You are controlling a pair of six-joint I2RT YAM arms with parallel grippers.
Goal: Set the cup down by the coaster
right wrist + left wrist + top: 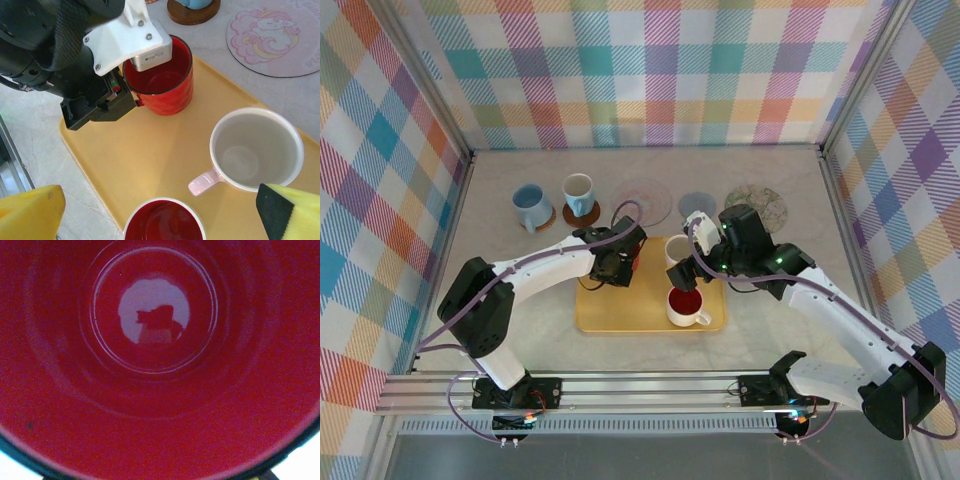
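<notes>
My left gripper sat right against the red cup, its wrist camera hanging over the cup's mouth and looking straight down at the glossy red floor. The fingers were hidden behind the gripper body and the cup wall, so I could not tell whether they were clamped on it or loose. The cup was upright at the yellow tray, in the corner under that gripper. The pink unicorn coaster lay off the tray, beyond the cup and apart from it.

My right gripper hovered over the tray with its yellow fingers spread wide and nothing between them. Directly below it stood a white cup with a red lining. Toward its right finger was a white cup with a pink handle, and the red cup lay ahead of it.
</notes>
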